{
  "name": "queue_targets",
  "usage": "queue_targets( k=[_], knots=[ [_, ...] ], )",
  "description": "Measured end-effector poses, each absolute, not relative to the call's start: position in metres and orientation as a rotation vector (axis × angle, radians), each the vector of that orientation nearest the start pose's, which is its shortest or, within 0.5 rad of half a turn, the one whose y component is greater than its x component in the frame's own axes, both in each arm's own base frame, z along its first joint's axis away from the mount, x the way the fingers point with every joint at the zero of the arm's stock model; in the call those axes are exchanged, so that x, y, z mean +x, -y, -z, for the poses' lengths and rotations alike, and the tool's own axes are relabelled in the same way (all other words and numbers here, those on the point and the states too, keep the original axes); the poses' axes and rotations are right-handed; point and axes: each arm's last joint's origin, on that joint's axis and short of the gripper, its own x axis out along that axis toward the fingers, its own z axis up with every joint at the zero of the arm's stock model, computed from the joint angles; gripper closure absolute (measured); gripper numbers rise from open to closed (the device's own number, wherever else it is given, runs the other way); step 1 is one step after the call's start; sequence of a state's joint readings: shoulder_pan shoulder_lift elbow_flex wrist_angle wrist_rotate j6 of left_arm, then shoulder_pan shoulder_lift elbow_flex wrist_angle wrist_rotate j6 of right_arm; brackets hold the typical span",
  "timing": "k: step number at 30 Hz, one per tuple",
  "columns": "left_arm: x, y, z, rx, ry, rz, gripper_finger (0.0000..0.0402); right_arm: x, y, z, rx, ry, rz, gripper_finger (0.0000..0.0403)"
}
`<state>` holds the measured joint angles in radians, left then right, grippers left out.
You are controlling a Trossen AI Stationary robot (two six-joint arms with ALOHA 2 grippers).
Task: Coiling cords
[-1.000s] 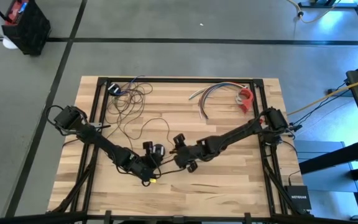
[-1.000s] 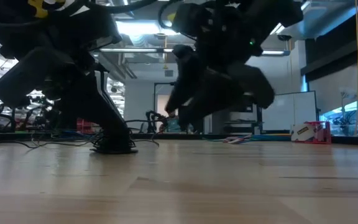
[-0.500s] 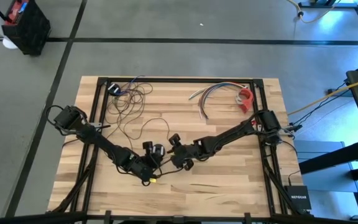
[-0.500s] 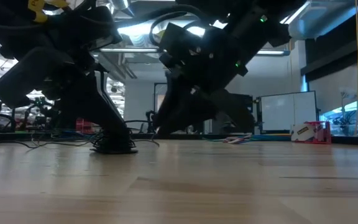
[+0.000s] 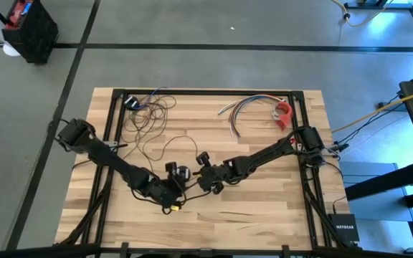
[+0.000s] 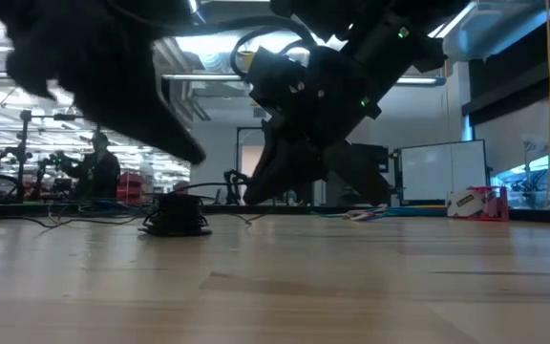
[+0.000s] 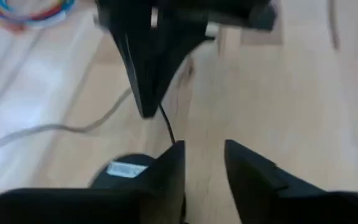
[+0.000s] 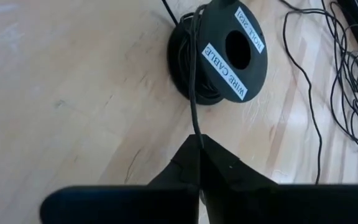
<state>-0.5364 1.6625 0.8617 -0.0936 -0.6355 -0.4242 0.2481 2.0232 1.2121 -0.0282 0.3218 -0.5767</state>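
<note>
I see the wire lying in loose loops on the far left part of the wooden table. One strand runs from that pile to a small black spool near the middle of the table. The spool has a white label that says wire cable.

My right gripper is just beside the spool. Its fingers are pressed together on the thin wire, right where the strand leaves the spool. My left gripper is close by, on the spool's left side. Its fingers are a little apart, and I see nothing held between them.

I think this wire is very light and floppy. It bends any way it likes, so the loops could tangle or catch on each other. It is thin and smooth too, so it could slip out of a loose pinch. The spool looks light and could slide if I tug hard.

I would hold the wire close to the spool and pull gently.
</note>
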Motion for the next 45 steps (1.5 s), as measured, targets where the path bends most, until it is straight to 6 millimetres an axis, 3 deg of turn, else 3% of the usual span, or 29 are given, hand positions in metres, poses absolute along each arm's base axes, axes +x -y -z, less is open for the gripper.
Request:
queue_targets(
  k=[5,9,15,22,31,39,45],
  knots=[
    [0.272,0.137,-0.173,0.118,-0.722,-0.308,0.0269,0.400,-0.092,-0.133,-0.767,-0.820,-0.163,0.0397],
    [0.267,0.120,-0.156,0.097,-0.801,-0.393,0.0271,0.399,-0.092,-0.132,-0.763,-0.843,-0.166,0.0399],
    [0.263,0.113,-0.143,0.061,-0.818,-0.417,0.0282,0.393,-0.089,-0.127,-0.735,-0.926,-0.164,0.0400],
    [0.260,0.117,-0.141,0.091,-0.820,-0.396,0.0286,0.390,-0.058,-0.122,-0.729,-1.062,-0.041,0.0400],
    [0.264,0.118,-0.142,0.137,-0.801,-0.345,0.0286,0.410,-0.007,-0.133,-0.721,-0.911,0.022,0.0400],
    [0.267,0.118,-0.139,0.144,-0.802,-0.342,0.0286,0.430,0.001,-0.132,-0.769,-0.684,0.002,0.0397],
    [0.272,0.121,-0.132,0.175,-0.790,-0.313,0.0286,0.446,0.005,-0.122,-0.764,-0.647,0.007,0.0397]
  ],
)
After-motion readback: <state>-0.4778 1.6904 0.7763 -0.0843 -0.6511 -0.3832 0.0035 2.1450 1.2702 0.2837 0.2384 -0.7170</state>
